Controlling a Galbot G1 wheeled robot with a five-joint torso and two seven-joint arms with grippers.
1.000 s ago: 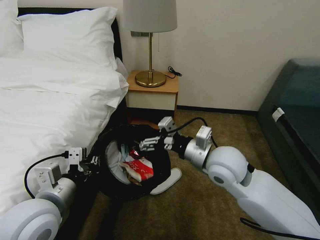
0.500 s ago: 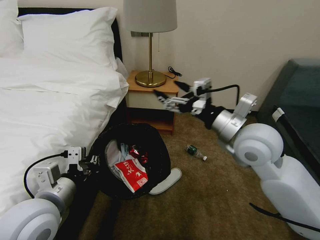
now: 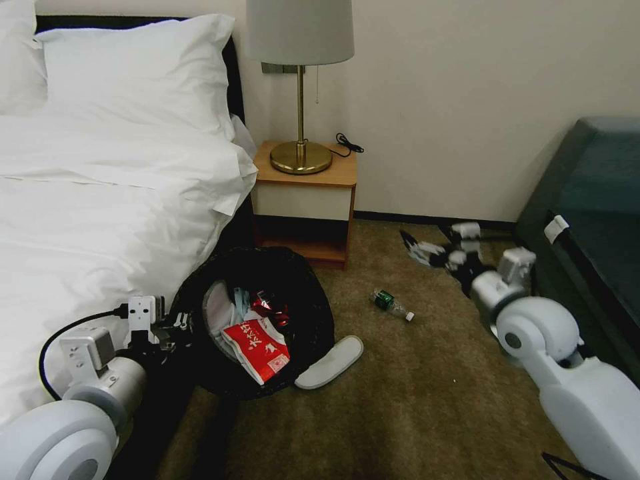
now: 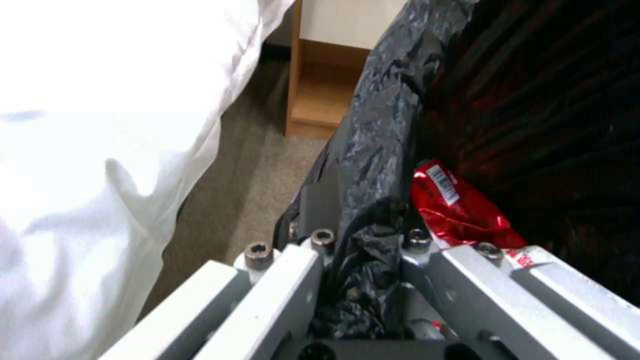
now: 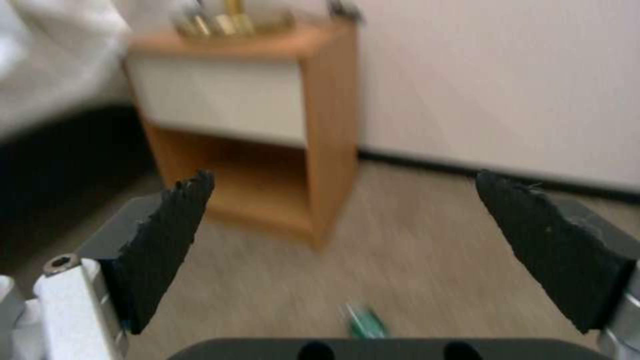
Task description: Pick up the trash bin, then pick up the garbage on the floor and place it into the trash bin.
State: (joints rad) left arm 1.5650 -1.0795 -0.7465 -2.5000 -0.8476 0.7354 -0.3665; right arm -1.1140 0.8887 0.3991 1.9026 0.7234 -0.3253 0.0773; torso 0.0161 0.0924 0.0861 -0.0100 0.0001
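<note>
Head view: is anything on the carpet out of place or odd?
Yes: a small green bottle lies on its side on the brown carpet, and a flat white slipper lies against the round black trash bin.

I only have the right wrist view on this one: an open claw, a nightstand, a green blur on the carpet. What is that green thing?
Observer: A small green bottle with a white cap, lying on its side on the carpet.
Operator: Where is the trash bin?
Observer: The trash bin is beside the bed, and the left claw is shut on its bagged rim.
Operator: Any other litter outside it?
Observer: A white slipper lies on the carpet beside the bin's base.
</note>
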